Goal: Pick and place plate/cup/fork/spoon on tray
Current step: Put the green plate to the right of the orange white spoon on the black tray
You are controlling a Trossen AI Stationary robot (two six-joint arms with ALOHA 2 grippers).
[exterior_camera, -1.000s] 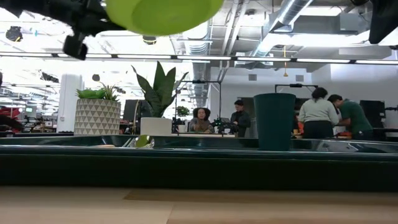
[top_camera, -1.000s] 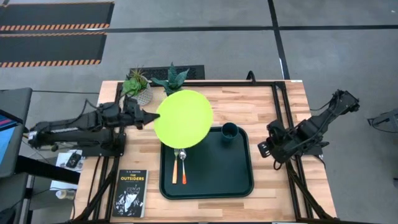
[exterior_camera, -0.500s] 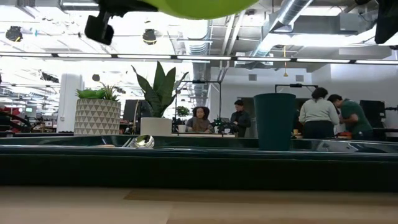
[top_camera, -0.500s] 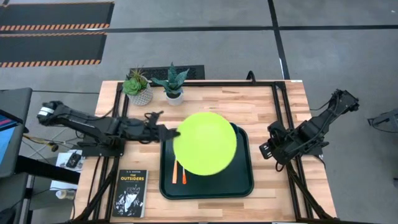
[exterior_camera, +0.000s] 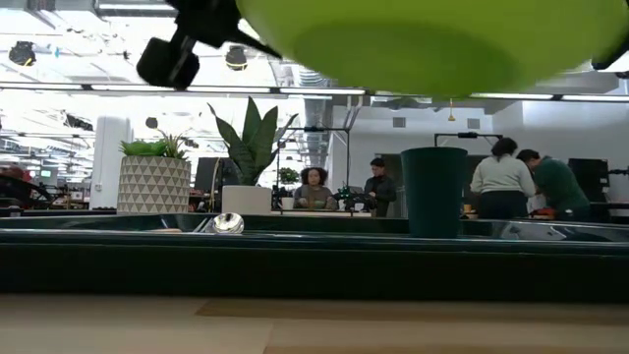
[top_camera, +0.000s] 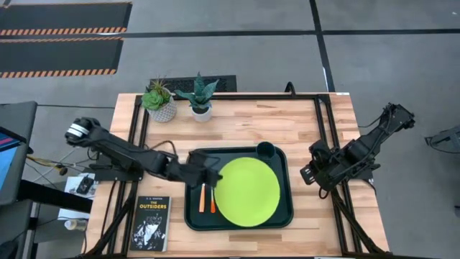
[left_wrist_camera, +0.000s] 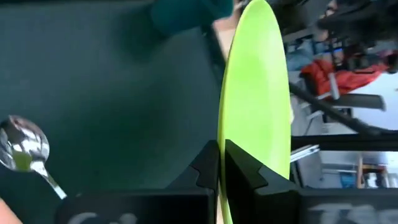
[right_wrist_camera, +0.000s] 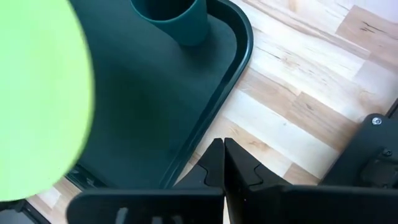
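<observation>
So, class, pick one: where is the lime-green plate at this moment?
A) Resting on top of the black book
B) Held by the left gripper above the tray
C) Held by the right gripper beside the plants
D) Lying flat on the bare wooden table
B: the left gripper clamps the plate by its rim over the tray; in the low view the plate hangs well above the tray's rim, not resting in it.

The table (top_camera: pixel 309 122) is pale planked wood with visible grain. On it the tray (top_camera: pixel 280 216) looks like smooth dark plastic with a soft sheen. Inside the tray, the spoon (left_wrist_camera: pixel 25 149) has a mirror-bright metal bowl; the plate (top_camera: pixel 247 192) above the tray looks matt, smooth plastic
</observation>
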